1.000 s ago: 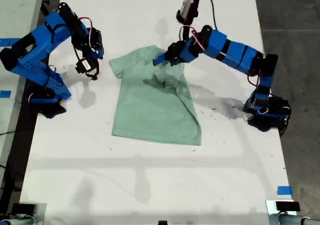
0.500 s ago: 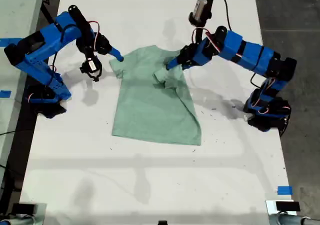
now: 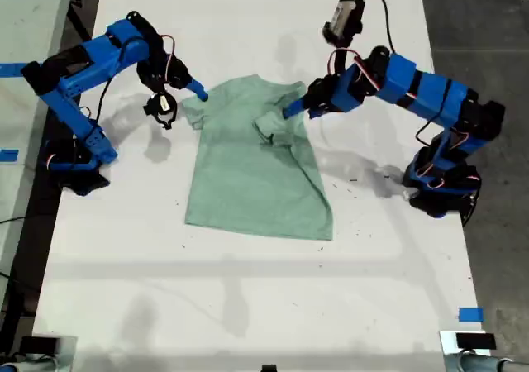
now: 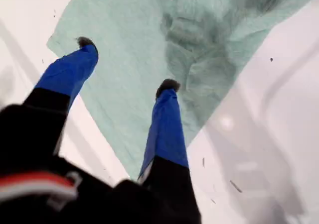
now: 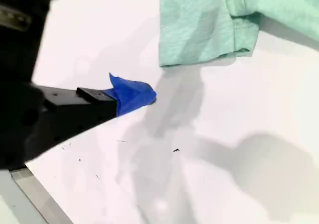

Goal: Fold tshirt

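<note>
The pale mint-green tshirt point(image 3: 252, 169) lies flat on the white table, hem toward the near edge. Its sleeve on the exterior view's right is folded in as a crumpled bunch point(image 3: 273, 128) point(image 4: 199, 50). My first gripper point(image 3: 293, 109) point(image 4: 127, 64) hovers just above that bunch, open, with nothing between its blue fingers point(image 4: 167, 114). My second gripper point(image 3: 197, 91) point(image 5: 134, 94) reaches in from the exterior view's left. It shows as a single blue tip over bare table, just short of the other sleeve point(image 3: 192, 112) point(image 5: 204, 30), and looks open and empty.
The white table point(image 3: 248, 306) runs on toward the near edge. Both arm bases point(image 3: 78, 161) point(image 3: 438, 190) stand at the table's sides in the exterior view. Blue tape marks point(image 3: 469, 314) sit near the exterior view's bottom right, and a grey floor lies beyond.
My first gripper has drawn back toward the exterior view's right, leaving the sleeve folded in. My second arm has swung up and reached toward the shirt's other sleeve.
</note>
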`<move>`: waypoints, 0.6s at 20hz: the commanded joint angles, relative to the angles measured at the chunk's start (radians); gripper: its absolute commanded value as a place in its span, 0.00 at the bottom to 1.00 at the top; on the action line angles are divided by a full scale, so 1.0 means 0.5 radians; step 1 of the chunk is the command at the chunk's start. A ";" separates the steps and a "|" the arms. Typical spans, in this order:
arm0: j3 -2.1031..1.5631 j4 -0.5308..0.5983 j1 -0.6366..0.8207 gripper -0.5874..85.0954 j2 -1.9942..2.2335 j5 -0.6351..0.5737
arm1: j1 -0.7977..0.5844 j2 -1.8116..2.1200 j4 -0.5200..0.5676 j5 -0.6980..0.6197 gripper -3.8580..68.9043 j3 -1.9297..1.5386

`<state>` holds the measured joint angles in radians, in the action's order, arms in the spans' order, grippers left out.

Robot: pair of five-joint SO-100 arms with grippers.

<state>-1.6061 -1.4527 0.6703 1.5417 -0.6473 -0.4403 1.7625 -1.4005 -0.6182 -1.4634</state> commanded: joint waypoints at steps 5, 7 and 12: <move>0.190 0.242 0.117 0.41 -0.436 -0.077 | 0.031 0.383 0.046 0.055 0.37 -0.172; 0.288 0.258 0.144 0.42 -0.635 -0.089 | 0.037 0.439 0.046 0.067 0.37 -0.218; 0.571 0.221 0.199 0.23 -1.031 -0.147 | 0.037 0.583 0.046 0.095 0.37 -0.356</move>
<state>-1.3913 -1.3361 0.7455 1.0723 -0.7118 -0.4341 1.9865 -1.4005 -0.5814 -1.6444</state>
